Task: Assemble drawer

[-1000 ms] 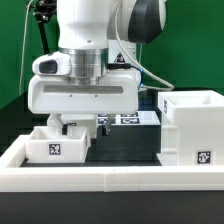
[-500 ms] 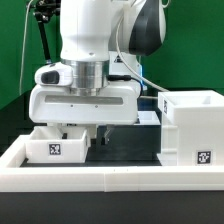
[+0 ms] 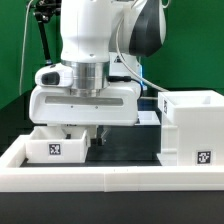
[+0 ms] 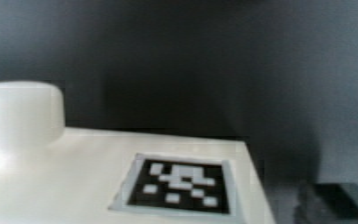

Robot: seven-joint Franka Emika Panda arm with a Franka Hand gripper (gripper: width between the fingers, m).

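Observation:
A small white open-topped tray with a square tag on its near face sits at the exterior view's left. The tall white boxy housing stands at the exterior view's right. My gripper hangs low just above the tray's right end. Its two fingers show apart, one over the tray and one beside it, holding nothing. The wrist view is filled by a flat white drawer part with a black-and-white tag and a rounded white knob. One of my fingers shows at the lower right there. The second tray is hidden.
A low white border wall runs along the front of the dark table. Part of the marker board shows behind my hand. The arm's white body blocks the middle of the exterior view.
The arm moved a little lower one second ago, covering the tags behind it. It has held still over the last half second.

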